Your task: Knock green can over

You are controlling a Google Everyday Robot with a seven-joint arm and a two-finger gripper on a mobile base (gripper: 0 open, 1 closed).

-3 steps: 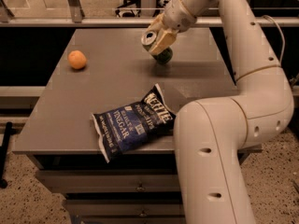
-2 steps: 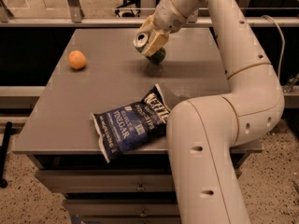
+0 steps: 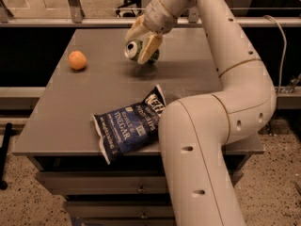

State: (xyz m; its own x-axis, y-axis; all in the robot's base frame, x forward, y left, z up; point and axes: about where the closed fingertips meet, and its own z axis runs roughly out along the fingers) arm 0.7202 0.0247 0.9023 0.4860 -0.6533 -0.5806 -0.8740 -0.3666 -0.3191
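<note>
The green can (image 3: pixel 135 51) is at the back middle of the grey table (image 3: pixel 70 107), tipped far over with its silver top facing left toward the camera. My gripper (image 3: pixel 142 40) is right at the can, its cream fingers (image 3: pixel 149 48) on either side of it, one finger in front of the can's body. The white arm reaches up and back from the lower right to the gripper.
An orange fruit (image 3: pixel 77 60) sits at the back left of the table. A dark blue chip bag (image 3: pixel 129 124) lies near the front edge, next to the arm's big lower link. A railing and glass run behind the table.
The gripper and the can have moved left together across the back of the table. The can has tipped further, its top now pointing more to the left.
</note>
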